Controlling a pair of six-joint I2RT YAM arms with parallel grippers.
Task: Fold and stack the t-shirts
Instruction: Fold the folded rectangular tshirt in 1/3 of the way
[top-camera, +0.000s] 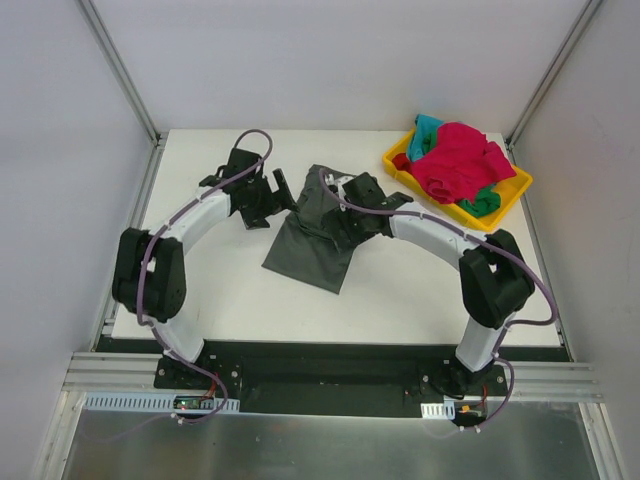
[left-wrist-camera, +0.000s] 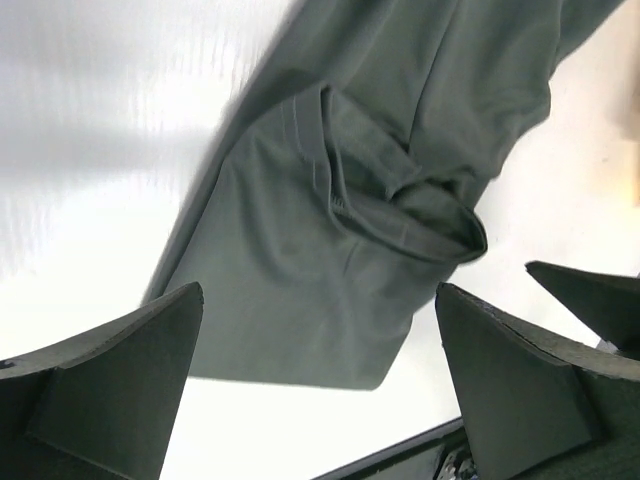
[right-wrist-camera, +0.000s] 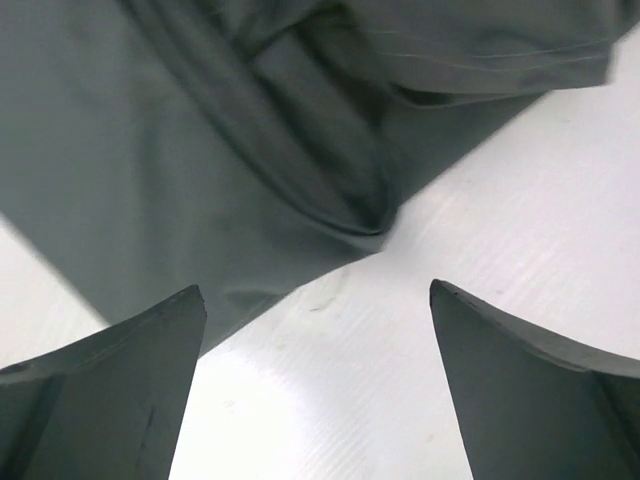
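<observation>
A dark olive-grey t-shirt (top-camera: 312, 240) lies crumpled and partly folded on the white table, narrow at the far end and wider toward the near edge. My left gripper (top-camera: 280, 186) hovers at its far left edge and stands open; in the left wrist view the shirt (left-wrist-camera: 330, 250) lies beyond the spread fingers (left-wrist-camera: 110, 380), with nothing between them. Over the shirt's far right part my right gripper (top-camera: 338, 212) is also open, and the shirt (right-wrist-camera: 200, 150) lies just past its left finger (right-wrist-camera: 110, 390). Magenta-red (top-camera: 460, 160), teal (top-camera: 428, 130) and green (top-camera: 485, 203) t-shirts are heaped in a tray.
The yellow plastic tray (top-camera: 397, 160) sits at the far right corner of the table. White walls with metal posts enclose the table on three sides. A black rail with both arm bases runs along the near edge.
</observation>
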